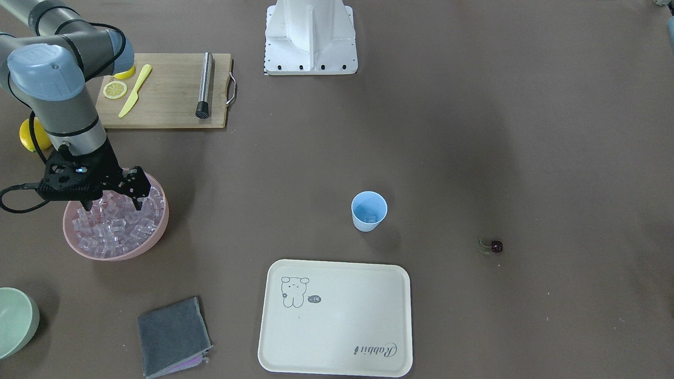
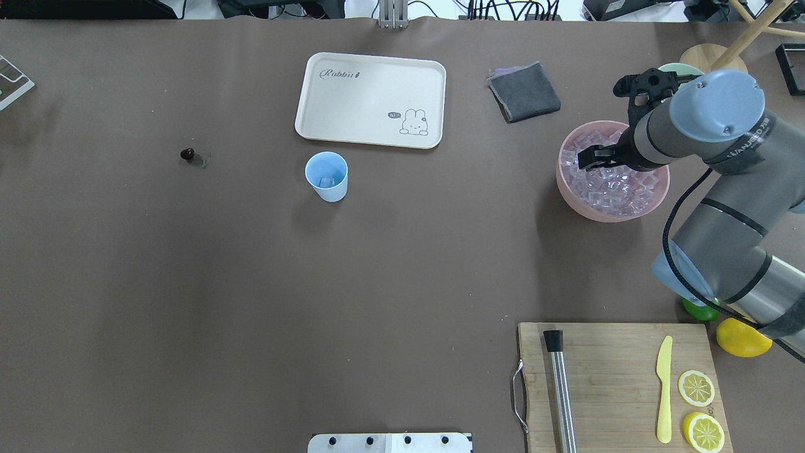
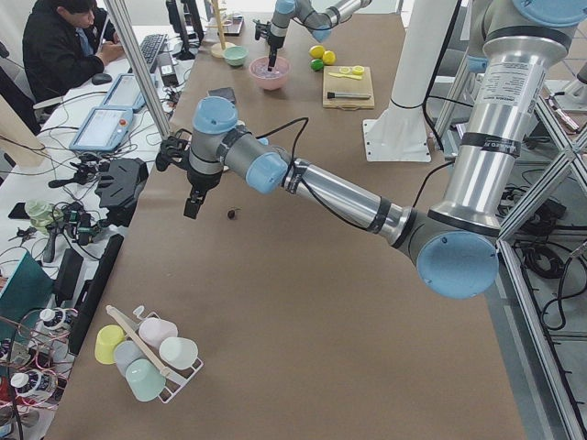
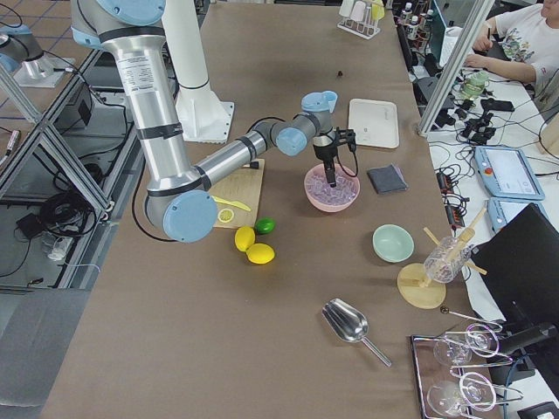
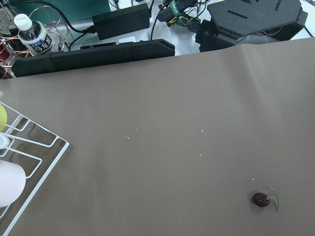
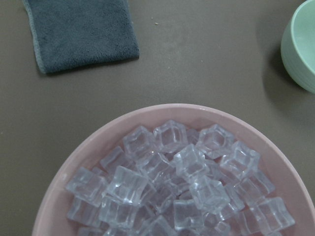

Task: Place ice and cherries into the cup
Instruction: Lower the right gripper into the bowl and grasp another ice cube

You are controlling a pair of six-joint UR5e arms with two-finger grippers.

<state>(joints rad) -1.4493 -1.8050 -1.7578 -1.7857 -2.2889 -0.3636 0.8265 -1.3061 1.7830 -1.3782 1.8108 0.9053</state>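
The ice [image 1: 116, 231] fills a pink bowl [image 1: 152, 240], and it also shows close up in the right wrist view [image 6: 167, 172]. My right gripper [image 1: 112, 203] hangs just above the ice with its fingers spread wide, open and empty. The light-blue cup [image 1: 368, 210] stands upright at mid-table with one ice cube [image 2: 326, 182] inside. The dark cherry [image 1: 496, 246] lies on the table far from the cup, and it also shows in the left wrist view [image 5: 261, 199]. My left gripper [image 3: 191, 209] hovers above the table beside the cherry; I cannot tell if it is open or shut.
A cream tray [image 1: 337, 316] lies next to the cup. A grey cloth [image 1: 171, 337] and a pale green bowl [image 1: 16, 321] sit near the pink bowl. A cutting board [image 1: 168, 92] holds lemon slices, a yellow knife and a metal muddler. A wire cup rack [image 5: 29, 147] stands near the left arm.
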